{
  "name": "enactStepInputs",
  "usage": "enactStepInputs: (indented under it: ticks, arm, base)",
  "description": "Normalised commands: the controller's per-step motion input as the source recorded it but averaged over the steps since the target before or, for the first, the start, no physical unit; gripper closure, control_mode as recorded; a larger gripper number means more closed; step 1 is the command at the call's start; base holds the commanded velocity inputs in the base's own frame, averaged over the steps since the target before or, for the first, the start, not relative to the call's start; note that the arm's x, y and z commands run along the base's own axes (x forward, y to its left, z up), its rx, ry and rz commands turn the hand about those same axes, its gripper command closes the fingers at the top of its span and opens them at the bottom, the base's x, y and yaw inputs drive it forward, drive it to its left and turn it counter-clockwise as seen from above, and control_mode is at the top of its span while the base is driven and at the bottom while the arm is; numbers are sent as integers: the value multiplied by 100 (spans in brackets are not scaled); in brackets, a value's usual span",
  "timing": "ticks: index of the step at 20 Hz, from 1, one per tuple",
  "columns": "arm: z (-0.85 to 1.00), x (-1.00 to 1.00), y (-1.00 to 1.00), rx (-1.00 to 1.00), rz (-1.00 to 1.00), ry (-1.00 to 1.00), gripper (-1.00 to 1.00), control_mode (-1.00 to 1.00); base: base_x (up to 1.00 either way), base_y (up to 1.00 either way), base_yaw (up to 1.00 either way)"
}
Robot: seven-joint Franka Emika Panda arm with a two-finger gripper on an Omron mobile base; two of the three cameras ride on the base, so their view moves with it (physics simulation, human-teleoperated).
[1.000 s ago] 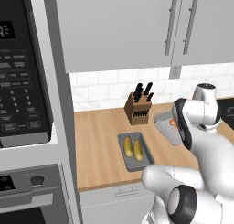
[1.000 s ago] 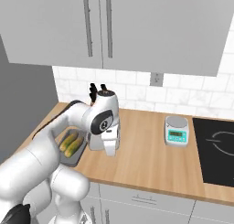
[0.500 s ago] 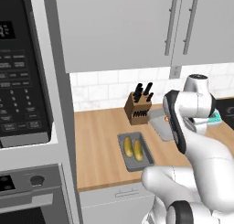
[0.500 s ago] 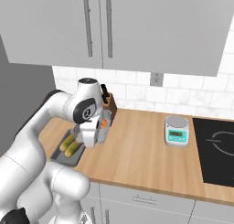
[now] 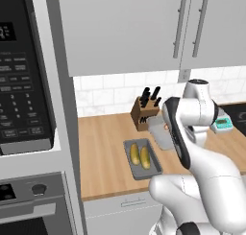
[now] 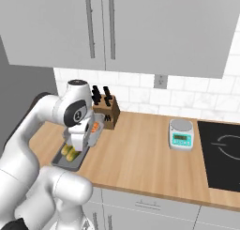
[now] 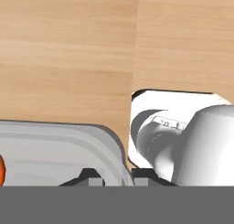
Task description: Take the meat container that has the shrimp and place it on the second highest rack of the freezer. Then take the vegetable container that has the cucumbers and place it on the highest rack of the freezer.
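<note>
My gripper (image 7: 118, 175) is shut on the rim of the grey meat container (image 7: 59, 145), with a fingertip on each side of its wall. An orange shrimp (image 7: 1, 170) shows at the container's left edge. The meat container (image 5: 157, 132) hangs tilted above the wooden counter, just right of the knife block, and the shrimp (image 6: 96, 126) shows orange inside it. The vegetable container (image 5: 142, 158) lies on the counter near the front edge with two yellow-green cucumbers (image 5: 140, 154) in it. From the right, the vegetable container (image 6: 65, 158) sits just below my gripper (image 6: 83, 136).
A knife block (image 5: 145, 113) stands against the tiled wall. A kitchen scale (image 6: 181, 134) sits further right, beside a black cooktop (image 6: 222, 151). A microwave (image 5: 21, 85) and oven column border the counter's left end. Wall cabinets (image 6: 103, 27) hang overhead.
The arm has shifted a little left with the meat container in its grip, still beside the knife block, above the cucumber tray. The jaws stayed shut.
</note>
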Motion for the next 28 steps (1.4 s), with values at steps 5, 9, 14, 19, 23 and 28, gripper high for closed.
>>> enactStepInputs:
  ticks: [5, 9, 14, 19, 23, 28]
  arm:
    - [19, 6, 34, 2, -1, 0, 100, -100]
    - [33, 0, 0, 10, -4, 0, 100, -100]
    - [13, 0, 0, 3, -4, 0, 100, -100]
    - [12, 0, 0, 0, 0, 0, 100, -100]
    - [4, 0, 0, 0, 0, 0, 100, 100]
    - [0, 0, 0, 0, 0, 0, 100, 100]
  base:
    - [0, 0, 0]
    - [0, 0, 0]
    - [0, 0, 0]
    - [0, 0, 0]
    - [-33, 0, 0]
    - [-98, -37, 10]
